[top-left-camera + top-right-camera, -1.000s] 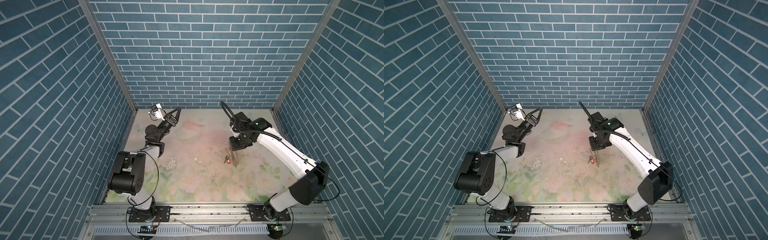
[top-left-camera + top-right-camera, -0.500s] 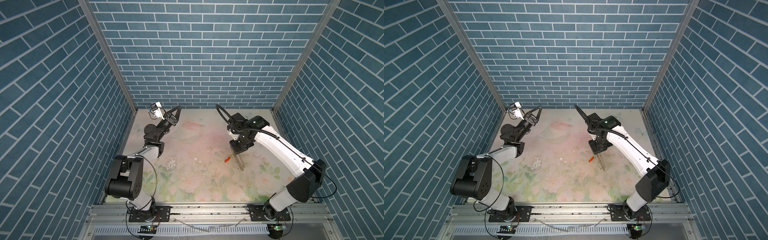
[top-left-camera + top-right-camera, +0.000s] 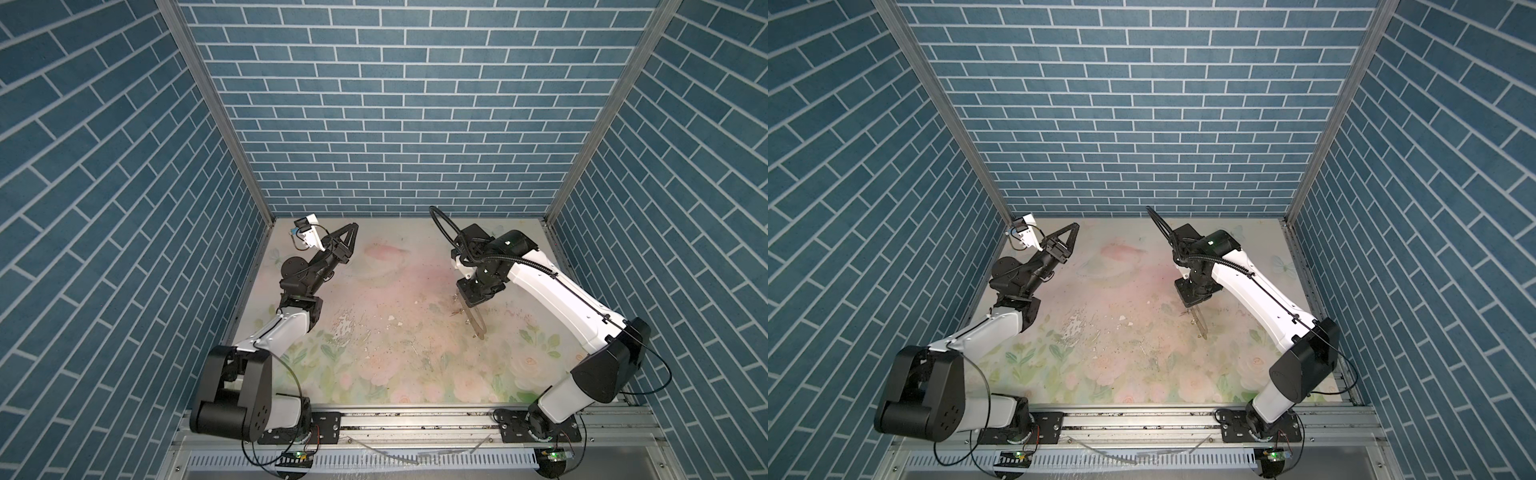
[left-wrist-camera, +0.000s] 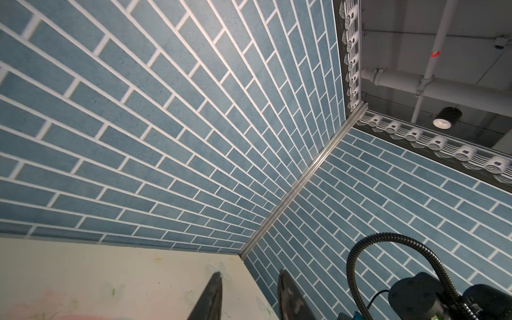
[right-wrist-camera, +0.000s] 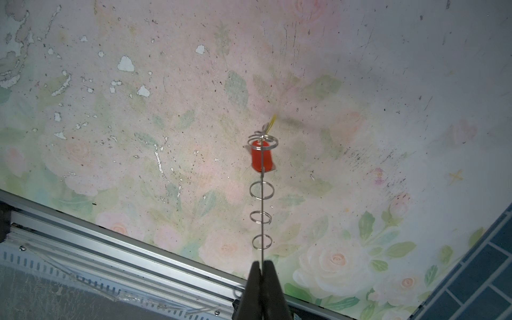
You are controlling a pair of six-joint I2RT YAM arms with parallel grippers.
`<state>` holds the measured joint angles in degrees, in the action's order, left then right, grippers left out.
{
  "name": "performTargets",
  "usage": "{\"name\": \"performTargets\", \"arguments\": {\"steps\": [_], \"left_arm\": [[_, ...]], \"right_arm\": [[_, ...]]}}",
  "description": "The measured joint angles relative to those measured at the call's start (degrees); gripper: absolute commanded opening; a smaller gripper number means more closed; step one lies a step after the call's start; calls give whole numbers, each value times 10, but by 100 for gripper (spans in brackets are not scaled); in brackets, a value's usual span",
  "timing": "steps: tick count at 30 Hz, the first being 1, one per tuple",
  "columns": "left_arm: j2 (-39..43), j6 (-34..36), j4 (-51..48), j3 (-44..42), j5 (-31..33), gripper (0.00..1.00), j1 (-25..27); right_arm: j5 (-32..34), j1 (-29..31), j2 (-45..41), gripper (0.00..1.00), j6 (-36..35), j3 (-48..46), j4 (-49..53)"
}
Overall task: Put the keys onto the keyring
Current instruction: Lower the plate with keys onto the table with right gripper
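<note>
Red plastic key tag [image 5: 261, 158], yellow tag sliver [image 5: 273, 121], silver-ringed keyring strap [image 5: 261, 202], pink/grn floral tabletop [image 5: 138, 124], blue brick-patt. walls [image 3: 395, 104]

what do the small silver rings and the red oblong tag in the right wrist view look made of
Small silver rings: thin metal wire, probably steel, bright polished finish; they glint and show as fine coiled loops. Red oblong tag: likely plastic, smooth, saturated even colour with a soft sheen.

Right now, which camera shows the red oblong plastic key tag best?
Right wrist view: the red oblong plastic key tag sits central and sharp. In both top views it is too small to make out; the left wrist view misses it.
</note>
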<state>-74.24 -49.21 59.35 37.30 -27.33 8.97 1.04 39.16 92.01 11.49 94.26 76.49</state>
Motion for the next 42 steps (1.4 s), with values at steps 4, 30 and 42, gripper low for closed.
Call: {"name": "performTargets", "arguments": {"steps": [4, 30, 42], "left_arm": [[100, 54, -134, -16, 53, 35, 12], [362, 136, -540, -43, 158, 40, 21], [369, 137, -574, -53, 169, 40, 21]], "right_arm": [[-14, 6, 12, 0, 0, 1, -20], [-176, 70, 65, 0, 63, 5, -247], [-231, 92, 146, 0, 93, 5, -337]]}}
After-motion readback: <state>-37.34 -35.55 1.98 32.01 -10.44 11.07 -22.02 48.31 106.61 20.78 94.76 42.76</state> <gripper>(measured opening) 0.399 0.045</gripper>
